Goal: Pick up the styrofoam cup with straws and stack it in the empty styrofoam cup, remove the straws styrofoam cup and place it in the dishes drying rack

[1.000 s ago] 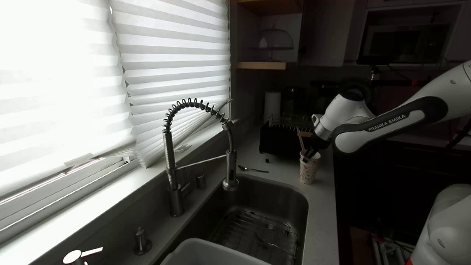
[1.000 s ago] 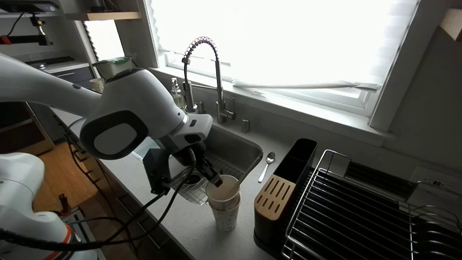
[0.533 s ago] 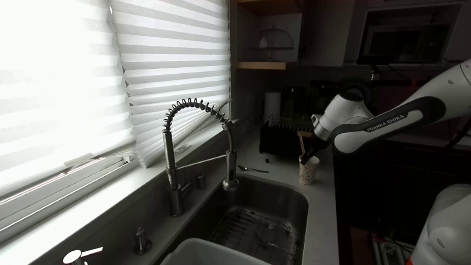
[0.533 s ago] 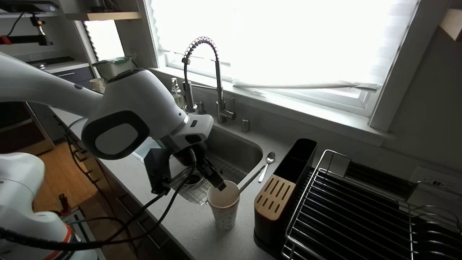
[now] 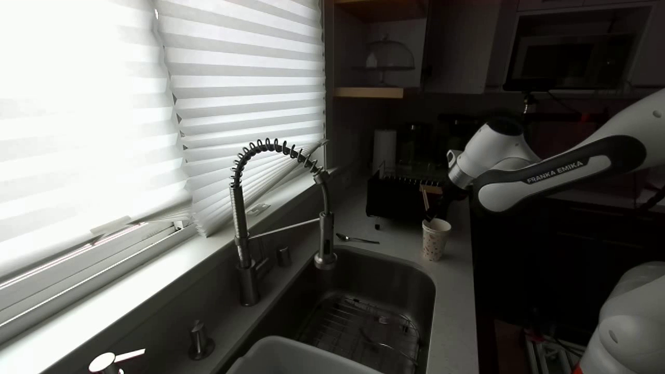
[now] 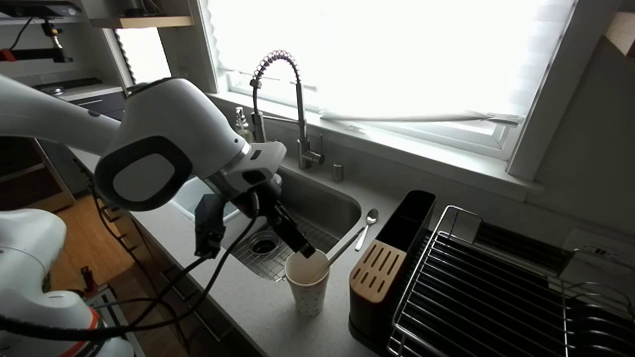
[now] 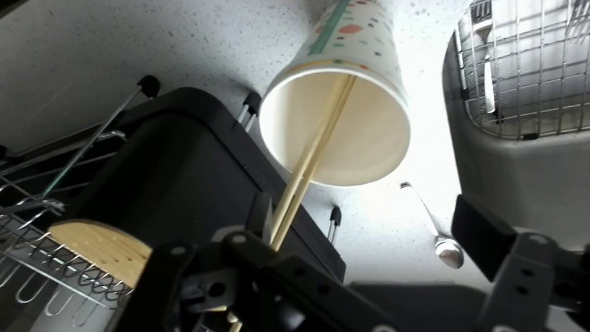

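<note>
Currently, the cup (image 6: 310,300) stands upright on the bench (image 6: 263,310), mouth upward, long axis vertical; it is located between the sink (image 6: 327,198) and the utensil holder (image 6: 378,270), with the drying rack (image 6: 478,292) on the far side of the holder; whether it is one cup or two nested cannot be told. Two slender sticks (image 7: 309,157) stand in the cup, side by side; their long axis is tilted, running from the interior across the rim and upward outside it; in an exterior view they slope up and rightward, their upper ends overlapping the spoon (image 6: 367,229). The tool (image 7: 370,225) is positioned near the cup's mouth, fingers set wide apart and gripping nothing; the sticks run just beside one fingertip (image 7: 260,214) and pass behind that finger's linkage; contact with the sticks or the rim cannot be determined.
</note>
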`<state>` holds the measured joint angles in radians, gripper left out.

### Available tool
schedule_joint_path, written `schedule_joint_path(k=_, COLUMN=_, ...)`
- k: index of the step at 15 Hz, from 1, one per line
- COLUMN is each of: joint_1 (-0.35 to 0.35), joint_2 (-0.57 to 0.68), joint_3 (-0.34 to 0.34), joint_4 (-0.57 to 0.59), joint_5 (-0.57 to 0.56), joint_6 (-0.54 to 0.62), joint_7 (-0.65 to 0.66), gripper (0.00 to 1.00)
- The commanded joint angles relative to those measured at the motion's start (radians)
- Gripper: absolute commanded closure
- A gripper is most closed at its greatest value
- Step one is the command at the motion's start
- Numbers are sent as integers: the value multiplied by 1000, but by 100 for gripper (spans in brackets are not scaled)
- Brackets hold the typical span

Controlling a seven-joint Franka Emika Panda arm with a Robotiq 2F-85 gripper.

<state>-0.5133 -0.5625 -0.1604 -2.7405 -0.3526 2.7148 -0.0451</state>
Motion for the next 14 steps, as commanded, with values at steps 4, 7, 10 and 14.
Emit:
schedule_joint_path(k=4, joint_1=-208, joint_2=-32, joint_3=147, joint_4=-12, joint_5=-130, joint_6=50, joint_7=253, gripper=0)
schedule_joint_path(k=7, joint_1=-263, joint_2=14, joint_3=181, joint_4=-2, joint_5=-130, joint_6=136, joint_7=309, gripper=0)
schedule_joint_path(k=10, joint_1=-307, joint_2=51, joint_3=213, joint_4=-5, joint_5=-103, joint_6=223, joint_7=331, gripper=0)
schedule_joint_path(k=14, joint_1=-353, joint_2=126, joint_3=251, joint_4=9, joint_5=-108, joint_6=315, joint_7=368, gripper=0)
